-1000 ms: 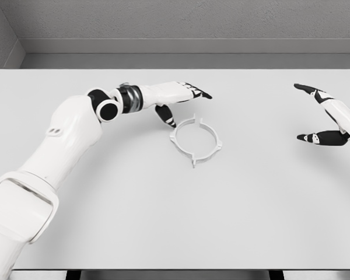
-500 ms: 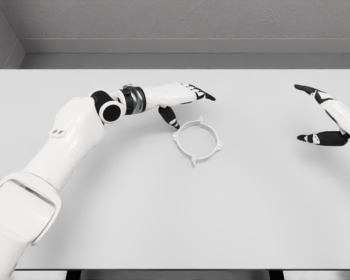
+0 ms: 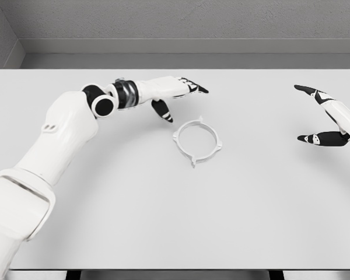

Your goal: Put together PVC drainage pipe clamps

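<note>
A white ring-shaped pipe clamp (image 3: 197,140) with small tabs around its rim lies flat near the middle of the white table (image 3: 163,221). My left hand (image 3: 176,98) hovers just up and left of the clamp, fingers spread, thumb pointing down, holding nothing and not touching the ring. My right hand (image 3: 321,116) shows at the right edge, far from the clamp, with its fingers spread wide and nothing in it.
A grey wall runs behind the table's far edge. The table's front edge lies at the bottom of the view.
The clamp slid a little right between the first two frames. My left hand then drew back up and left, away from the ring. The right hand stayed put.
</note>
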Tool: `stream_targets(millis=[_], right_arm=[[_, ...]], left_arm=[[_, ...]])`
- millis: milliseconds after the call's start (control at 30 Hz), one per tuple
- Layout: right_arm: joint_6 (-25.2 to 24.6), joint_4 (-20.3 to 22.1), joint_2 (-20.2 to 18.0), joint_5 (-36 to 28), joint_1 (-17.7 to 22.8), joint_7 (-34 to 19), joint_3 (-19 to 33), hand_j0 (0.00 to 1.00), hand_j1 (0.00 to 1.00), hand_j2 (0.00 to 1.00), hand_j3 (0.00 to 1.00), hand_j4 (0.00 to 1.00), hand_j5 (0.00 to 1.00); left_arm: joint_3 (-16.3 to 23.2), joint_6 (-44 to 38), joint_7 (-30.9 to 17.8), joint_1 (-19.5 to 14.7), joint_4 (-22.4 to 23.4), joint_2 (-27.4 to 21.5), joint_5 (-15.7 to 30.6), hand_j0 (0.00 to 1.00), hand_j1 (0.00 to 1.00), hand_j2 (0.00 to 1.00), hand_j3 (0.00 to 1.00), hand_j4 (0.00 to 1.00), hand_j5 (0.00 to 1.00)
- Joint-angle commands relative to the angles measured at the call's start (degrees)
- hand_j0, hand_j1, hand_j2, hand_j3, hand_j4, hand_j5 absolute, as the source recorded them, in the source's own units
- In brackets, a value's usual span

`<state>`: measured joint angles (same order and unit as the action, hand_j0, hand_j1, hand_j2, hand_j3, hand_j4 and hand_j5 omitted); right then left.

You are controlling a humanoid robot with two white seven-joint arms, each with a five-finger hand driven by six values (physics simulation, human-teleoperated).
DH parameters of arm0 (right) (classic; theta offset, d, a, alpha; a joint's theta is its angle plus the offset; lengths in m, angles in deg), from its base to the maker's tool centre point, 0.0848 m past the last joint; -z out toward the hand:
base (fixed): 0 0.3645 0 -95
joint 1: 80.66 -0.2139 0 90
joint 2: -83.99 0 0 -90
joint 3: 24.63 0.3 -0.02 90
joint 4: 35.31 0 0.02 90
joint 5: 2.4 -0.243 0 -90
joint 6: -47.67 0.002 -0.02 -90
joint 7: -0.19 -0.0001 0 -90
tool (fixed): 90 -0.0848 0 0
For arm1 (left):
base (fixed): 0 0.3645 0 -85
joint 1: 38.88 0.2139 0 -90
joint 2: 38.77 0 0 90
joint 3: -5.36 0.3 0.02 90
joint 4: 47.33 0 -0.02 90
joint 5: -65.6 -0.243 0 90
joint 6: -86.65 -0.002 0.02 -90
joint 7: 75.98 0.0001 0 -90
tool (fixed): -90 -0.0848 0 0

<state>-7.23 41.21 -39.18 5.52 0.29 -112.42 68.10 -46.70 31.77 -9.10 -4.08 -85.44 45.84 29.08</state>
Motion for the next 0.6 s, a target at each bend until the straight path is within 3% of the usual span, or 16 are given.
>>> stream_targets(millis=[0, 67, 200, 333, 367, 467, 567], right_arm=[[-0.10, 0.04, -0.06, -0.45, 0.00, 0.02, 0.00, 1.00, 1.00, 1.00, 1.00, 1.00, 1.00], [-0.10, 0.04, -0.06, -0.45, 0.00, 0.02, 0.09, 1.00, 1.00, 1.00, 1.00, 1.00, 1.00], [-0.10, 0.04, -0.06, -0.45, 0.00, 0.02, 0.08, 1.00, 1.00, 1.00, 1.00, 1.00, 1.00], [-0.10, 0.04, -0.06, -0.45, 0.00, 0.02, 0.09, 1.00, 1.00, 1.00, 1.00, 1.00, 1.00], [-0.10, 0.04, -0.06, -0.45, 0.00, 0.02, 0.00, 1.00, 1.00, 1.00, 1.00, 1.00, 1.00], [-0.10, 0.04, -0.06, -0.45, 0.00, 0.02, 0.00, 1.00, 1.00, 1.00, 1.00, 1.00, 1.00], [-0.10, 0.04, -0.06, -0.45, 0.00, 0.02, 0.00, 1.00, 1.00, 1.00, 1.00, 1.00, 1.00]], left_arm=[[-0.94, -0.11, 0.09, 0.00, -0.39, -1.99, 0.83, 1.00, 1.00, 1.00, 1.00, 1.00, 1.00], [-1.81, -0.11, 0.09, -0.44, -2.58, -7.00, 1.01, 1.00, 1.00, 1.00, 1.00, 1.00, 1.00], [-2.69, -0.11, 0.09, -0.53, -2.58, -15.52, 6.89, 1.00, 1.00, 1.00, 1.00, 1.00, 1.00], [-2.69, -0.11, 0.09, -0.44, -3.02, -22.99, 7.51, 1.00, 1.00, 1.00, 1.00, 1.00, 1.00], [-2.61, -0.11, 0.09, -0.09, -2.94, -24.93, 9.61, 1.00, 1.00, 1.00, 1.00, 1.00, 1.00], [-2.61, -0.11, 0.09, 0.79, -2.59, -28.97, 11.91, 1.00, 1.00, 1.00, 1.00, 1.00, 1.00], [-2.69, -0.11, 0.09, 1.58, -2.58, -29.06, 11.91, 1.00, 1.00, 1.00, 1.00, 1.00, 1.00]])
